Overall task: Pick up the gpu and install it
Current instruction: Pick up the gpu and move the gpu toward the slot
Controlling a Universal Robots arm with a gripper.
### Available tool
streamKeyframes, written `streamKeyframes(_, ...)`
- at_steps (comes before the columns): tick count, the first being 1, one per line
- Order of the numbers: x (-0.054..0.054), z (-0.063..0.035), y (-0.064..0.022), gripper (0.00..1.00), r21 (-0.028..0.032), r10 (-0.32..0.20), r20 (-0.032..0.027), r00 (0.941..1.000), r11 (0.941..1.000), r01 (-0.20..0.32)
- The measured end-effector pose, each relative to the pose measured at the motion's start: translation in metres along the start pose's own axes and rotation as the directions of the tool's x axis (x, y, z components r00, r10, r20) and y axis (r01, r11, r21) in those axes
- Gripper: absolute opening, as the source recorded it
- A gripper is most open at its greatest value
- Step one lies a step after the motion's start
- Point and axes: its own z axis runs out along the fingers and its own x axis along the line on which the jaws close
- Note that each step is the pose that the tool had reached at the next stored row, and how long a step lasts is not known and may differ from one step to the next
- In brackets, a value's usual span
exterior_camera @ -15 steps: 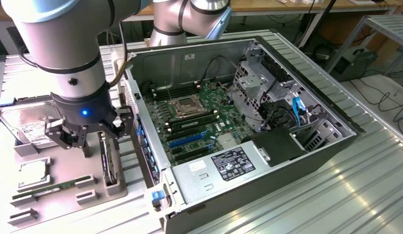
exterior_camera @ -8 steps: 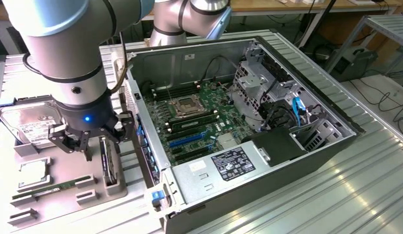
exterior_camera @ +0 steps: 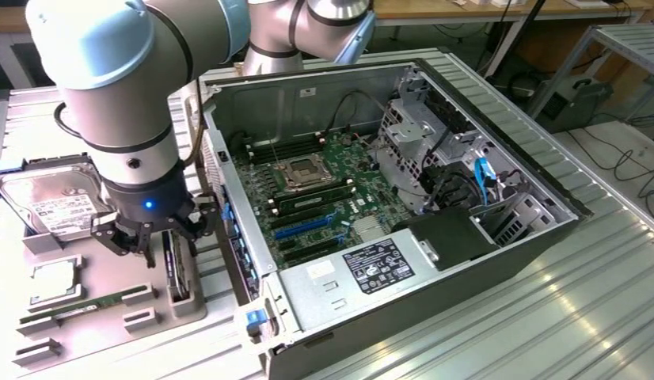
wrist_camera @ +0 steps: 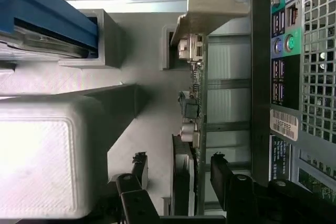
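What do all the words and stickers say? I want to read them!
No text can be read for sure.
Black label on the power supply: too small to read.
White label on the hard drive: too small to read.
Barcode sticker on the case: blurred.

This is a robotics lab or technical workshop. An industrial robot arm (exterior_camera: 127, 87) stands over a ribbed metal workbench (exterior_camera: 538, 317). On the bench an opened desktop computer case (exterior_camera: 274, 103) lies with its motherboard (exterior_camera: 317, 198) exposed. Near the bench's edge on the exterior view's left, a grey moulded fixture tray (exterior_camera: 105, 332) holds loose computer parts, among them a hard drive (exterior_camera: 52, 202). Beyond the far edge are a wooden desk (exterior_camera: 465, 9), a metal frame (exterior_camera: 623, 39) and cables (exterior_camera: 623, 158) trailing on the floor.
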Motion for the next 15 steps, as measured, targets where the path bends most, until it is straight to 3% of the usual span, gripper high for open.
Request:
streamKeyframes(1, 0.0000, 0.0000, 0.0000, 0.59, 0.0001, 0.000, -0.0001, 1.0000, 1.0000, 0.000)
streamKeyframes(3, -0.0026, 0.0005, -0.0014, 0.43, 0.0000, 0.007, -0.0002, 1.0000, 1.0000, -0.007)
streamKeyframes(5, -0.0027, 0.0008, -0.0023, 0.41, 0.0000, 0.008, -0.0003, 1.0000, 1.0000, -0.008)
streamKeyframes(6, -0.0027, 0.0008, -0.0023, 0.28, 0.0000, 0.008, -0.0003, 1.0000, 1.0000, -0.008)
streamKeyframes(15, -0.0027, 0.0008, -0.0023, 0.28, -0.0001, 0.008, -0.0003, 1.0000, 1.0000, -0.008)
